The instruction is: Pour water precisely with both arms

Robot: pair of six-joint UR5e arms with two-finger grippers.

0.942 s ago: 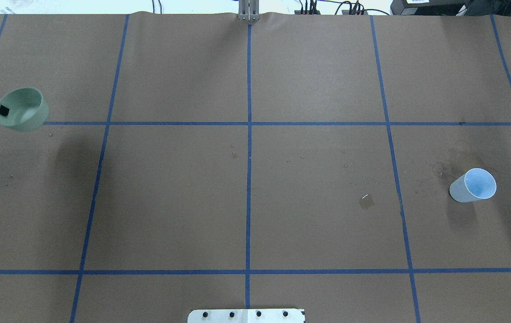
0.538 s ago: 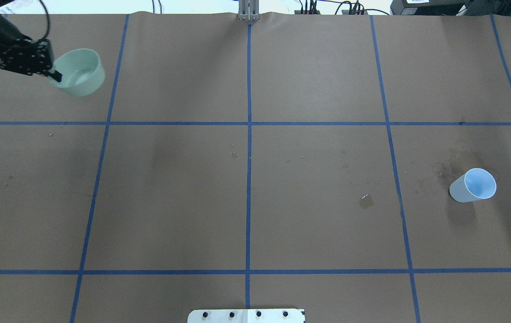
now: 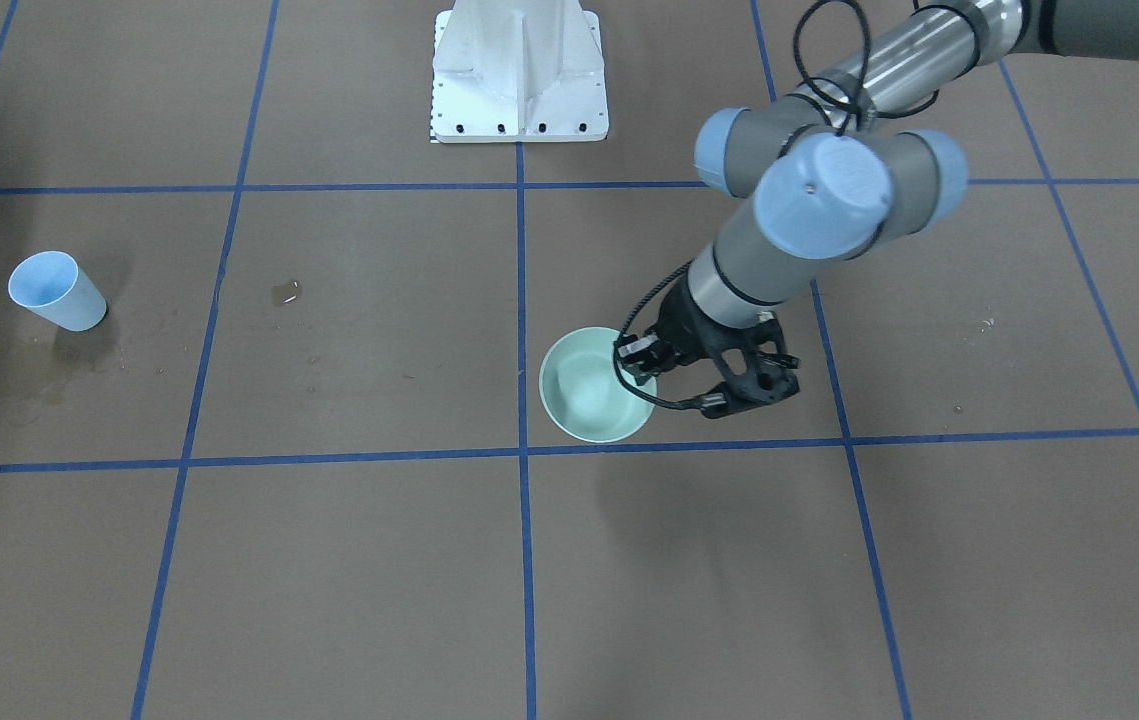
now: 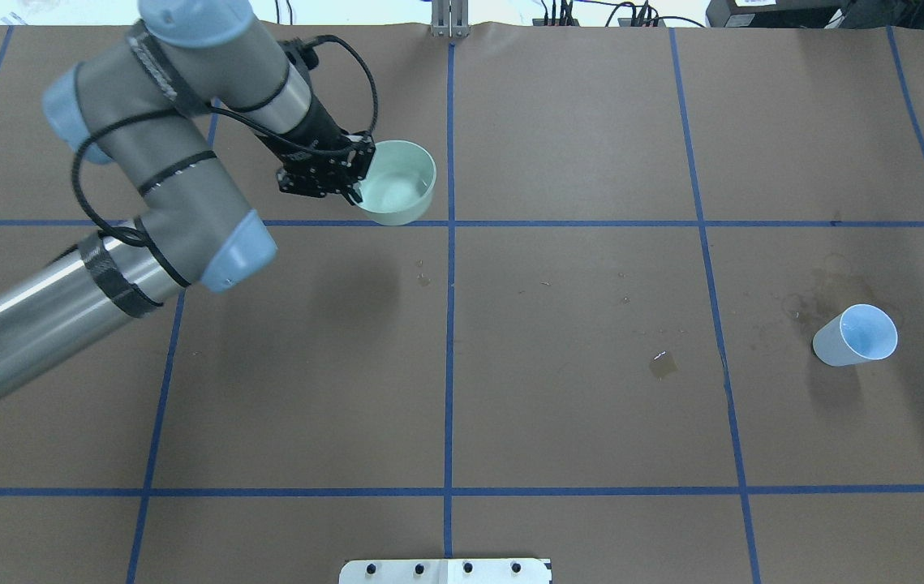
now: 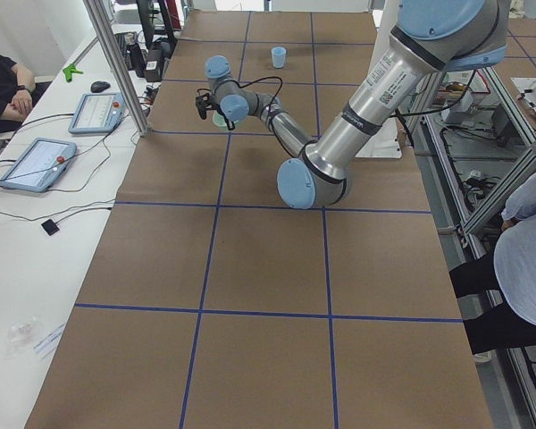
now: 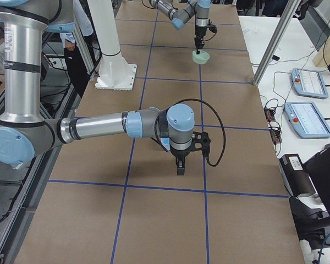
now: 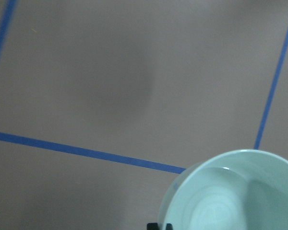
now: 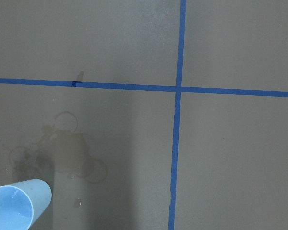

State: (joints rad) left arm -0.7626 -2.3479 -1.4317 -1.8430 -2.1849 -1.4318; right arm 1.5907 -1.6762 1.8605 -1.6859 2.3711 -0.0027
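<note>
The left arm (image 4: 145, 186) reaches in over the brown counter (image 4: 591, 122) from the 9 o'clock side of the overhead view; its black left hand (image 4: 354, 193) is closed on the rim of a pale green bowl (image 4: 401, 191), one finger inside the wall and one outside, at about 8 o'clock on the bowl in that view. The bowl is upright and held clear of the counter, because its shadow lies apart from it, toward 6 o'clock; it hangs just beside the crossing of two blue tape lines (image 4: 451, 223), at about 11 o'clock from the counter's middle. In the left wrist view the water (image 7: 213, 211) shows only as faint rings of sheen on the bowl's bottom; the amount I cannot tell. A light blue cup (image 4: 855, 335) stands alone on the counter, well apart from the bowl, at about 4 o'clock from the middle in the overhead view; if it holds any water is not clear. Dark ring stains (image 8: 67, 153) mark the paper just beside the cup, at about 1 o'clock from it in the right wrist view; a small wet patch (image 4: 662, 365) lies between cup and centre line. The right arm (image 6: 99, 126) shows only in the side view from the right, stretched low over the counter; its right hand (image 6: 179, 159) points down there, and whether its fingers are apart or together I cannot tell.
</note>
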